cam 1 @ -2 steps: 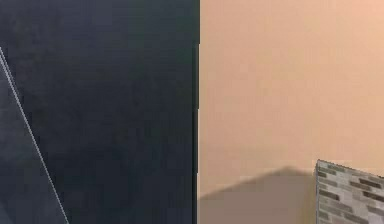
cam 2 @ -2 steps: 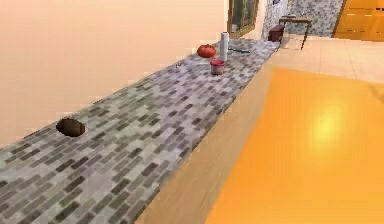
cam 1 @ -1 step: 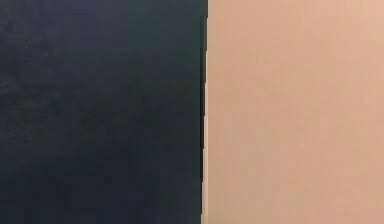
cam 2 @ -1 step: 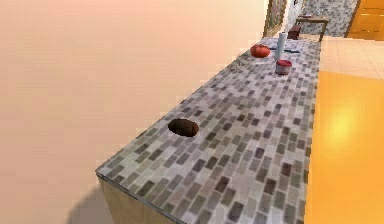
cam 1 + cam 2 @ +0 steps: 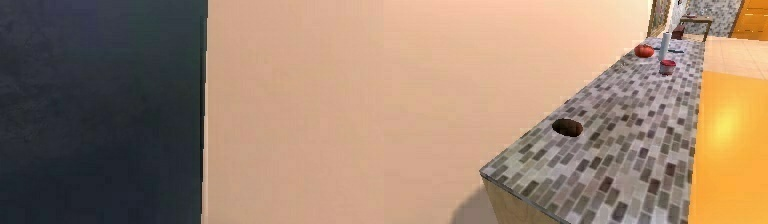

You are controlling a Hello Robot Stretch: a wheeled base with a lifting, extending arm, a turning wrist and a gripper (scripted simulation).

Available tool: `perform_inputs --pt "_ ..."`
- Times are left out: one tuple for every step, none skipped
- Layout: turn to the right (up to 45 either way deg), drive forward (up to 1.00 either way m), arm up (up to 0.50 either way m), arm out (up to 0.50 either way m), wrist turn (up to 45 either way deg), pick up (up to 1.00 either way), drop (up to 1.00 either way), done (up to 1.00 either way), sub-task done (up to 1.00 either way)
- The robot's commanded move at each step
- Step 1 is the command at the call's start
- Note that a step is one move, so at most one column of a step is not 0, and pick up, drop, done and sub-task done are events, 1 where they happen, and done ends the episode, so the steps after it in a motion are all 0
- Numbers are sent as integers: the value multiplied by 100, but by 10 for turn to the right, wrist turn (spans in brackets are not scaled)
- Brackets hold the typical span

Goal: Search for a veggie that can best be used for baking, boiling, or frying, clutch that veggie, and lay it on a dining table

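Roughly left-to-right lies the potato (image 5: pixel 567 127) on the counter (image 5: pixel 634 160); fingers' state: cannot tell.

Counter (image 5: pixel 634 150) has wall (image 5: pixel 474 80) left of it, floor (image 5: pixel 734 130) to the right. Veggie (image 5: pixel 568 127) lies on counter nr wall edge; round item (image 5: pixel 644 50), tall item (image 5: pixel 666 42) & cup (image 5: pixel 668 66) at far end.

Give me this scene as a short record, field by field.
surface: counter with grey mosaic top
near end: dark brown oval lump, perhaps a potato, lying on it
far end: red round thing, small red cup, pale upright thing
sides: peach wall, orange floor
ahead: dark panel beside a peach panel
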Motion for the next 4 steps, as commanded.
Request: perform_inputs --pt "0 0 38 0 0 0 0 0 0" --pt "0 0 0 32 0 0 0 0 0" --pt "0 0 0 0 450 0 0 0 0" --pt "0 0 0 0 450 0 0 0 0"
